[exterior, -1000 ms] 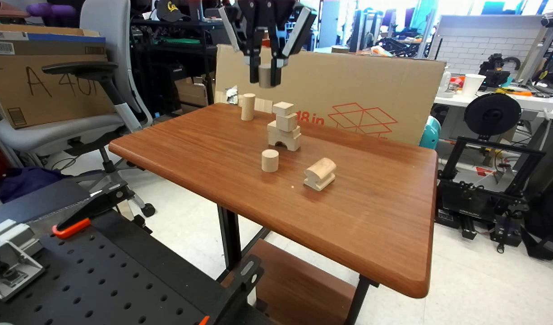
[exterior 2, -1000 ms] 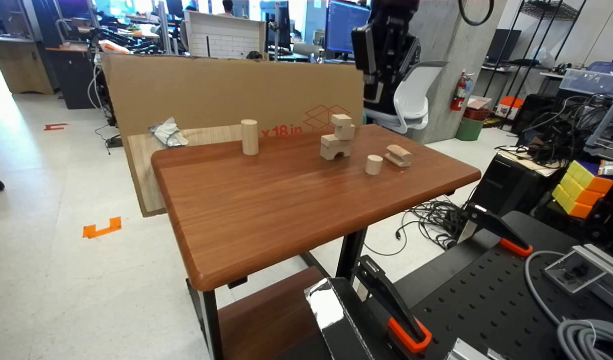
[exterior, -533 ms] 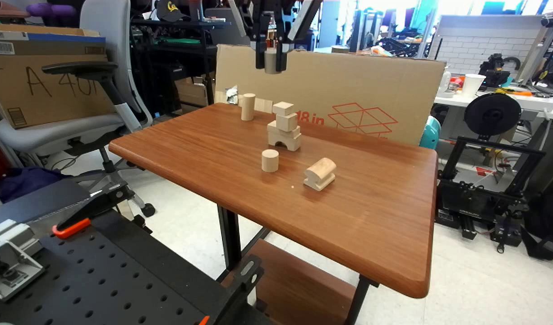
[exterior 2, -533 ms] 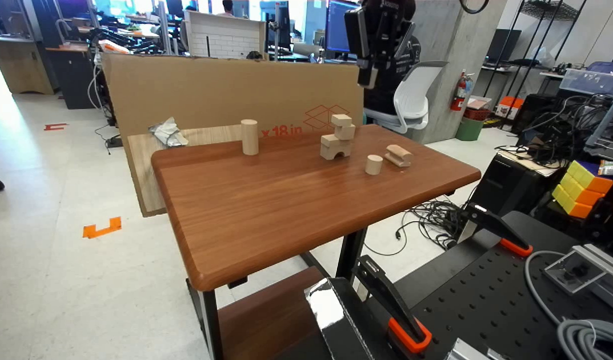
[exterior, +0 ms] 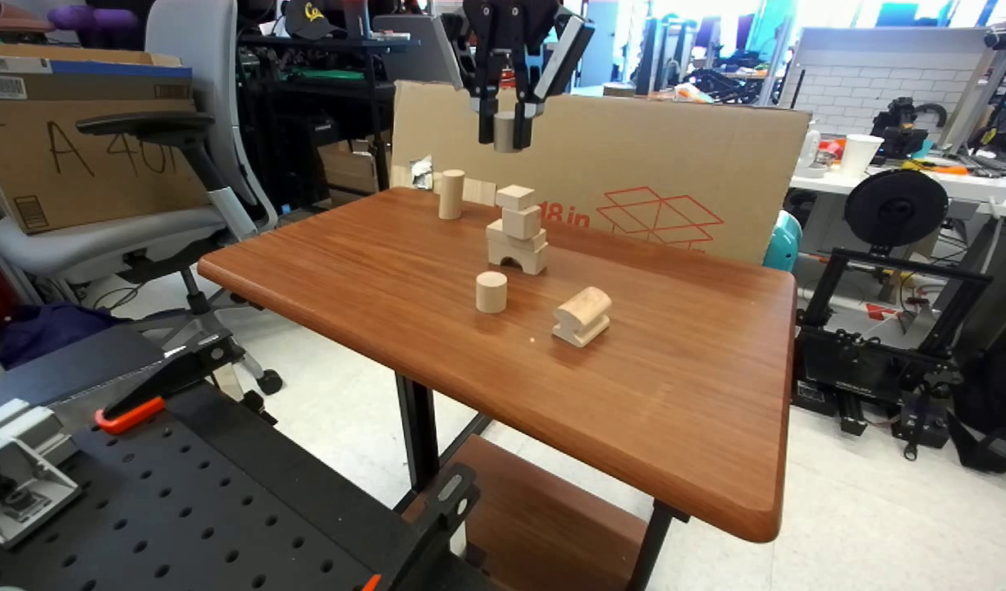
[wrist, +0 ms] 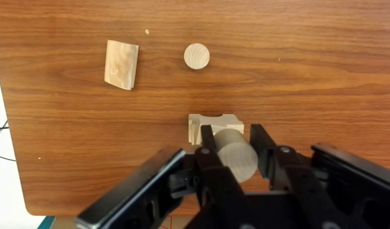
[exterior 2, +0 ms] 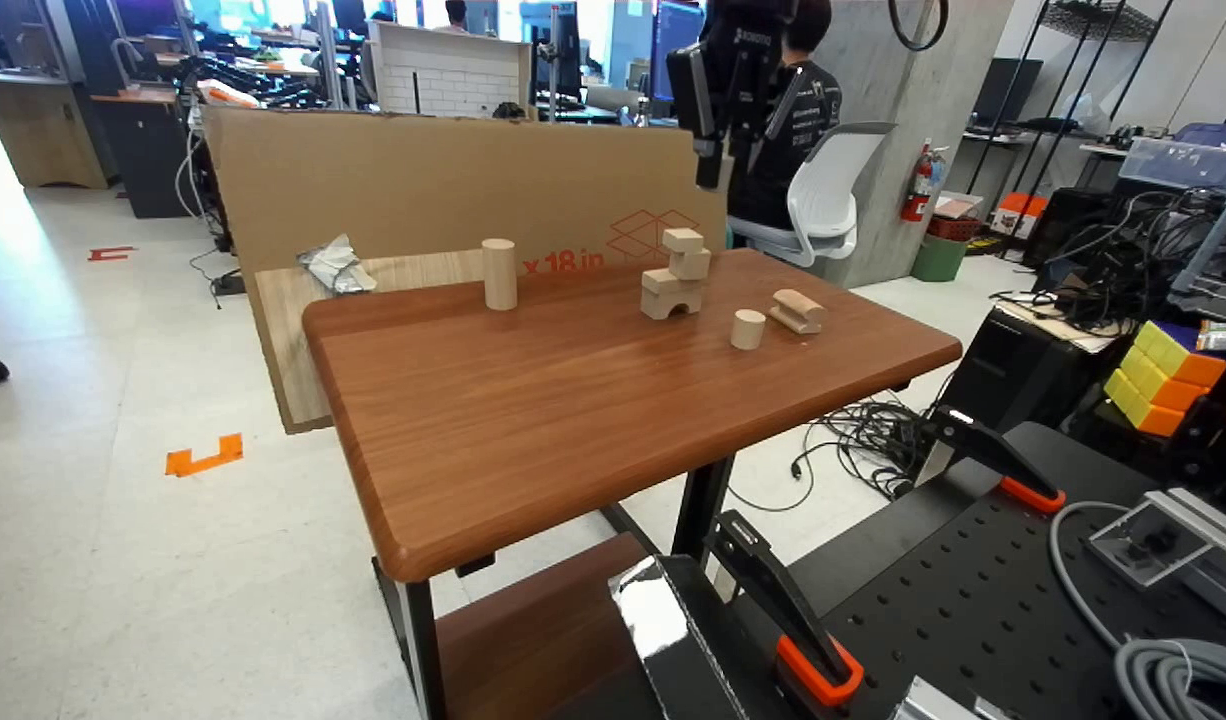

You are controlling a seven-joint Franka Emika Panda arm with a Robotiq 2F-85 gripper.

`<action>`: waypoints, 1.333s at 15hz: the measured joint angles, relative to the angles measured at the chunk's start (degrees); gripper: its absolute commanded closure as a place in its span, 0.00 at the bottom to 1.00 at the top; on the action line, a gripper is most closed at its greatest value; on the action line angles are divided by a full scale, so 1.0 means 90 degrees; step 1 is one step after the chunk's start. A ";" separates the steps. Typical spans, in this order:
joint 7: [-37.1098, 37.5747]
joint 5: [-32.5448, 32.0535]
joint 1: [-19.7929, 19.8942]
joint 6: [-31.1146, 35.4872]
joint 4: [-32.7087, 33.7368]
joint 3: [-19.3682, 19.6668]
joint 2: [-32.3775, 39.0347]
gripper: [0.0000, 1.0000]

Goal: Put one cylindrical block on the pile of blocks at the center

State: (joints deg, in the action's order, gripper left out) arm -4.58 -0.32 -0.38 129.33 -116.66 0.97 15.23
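My gripper (exterior: 505,131) is shut on a short pale wooden cylindrical block (exterior: 505,141) and holds it upright in the air above the pile of blocks (exterior: 520,234). A gap separates the held block from the pile's top. The pile, an arch block with smaller blocks stacked unevenly, also shows in an exterior view (exterior 2: 675,288). In the wrist view the held block (wrist: 236,156) sits between the fingers (wrist: 232,135) and partly covers the pile (wrist: 219,120). Another short cylinder (exterior: 491,293) stands on the table in front of the pile; it also shows in the wrist view (wrist: 197,56).
A taller wooden cylinder (exterior: 451,195) stands near the table's back edge. A rounded boxy wooden block (exterior: 583,317) lies on the wooden table (exterior: 675,369). A large cardboard sheet (exterior: 659,164) stands behind the table. A person (exterior 2: 813,110) sits beyond it.
My gripper with the held block has moved sideways over the pile, rising first and then coming down a little. The blocks on the table have not moved.
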 measured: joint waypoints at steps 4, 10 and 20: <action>0.0023 0.0000 -0.0004 0.0000 0.0236 -0.0034 0.0232 0.92; 0.0048 0.0000 -0.0008 0.0000 0.0512 -0.0091 0.0588 0.92; 0.0052 0.0000 0.0006 0.0000 0.0697 -0.0103 0.0884 0.92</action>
State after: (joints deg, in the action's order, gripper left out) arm -4.11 -0.32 -0.33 129.33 -110.38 0.04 23.19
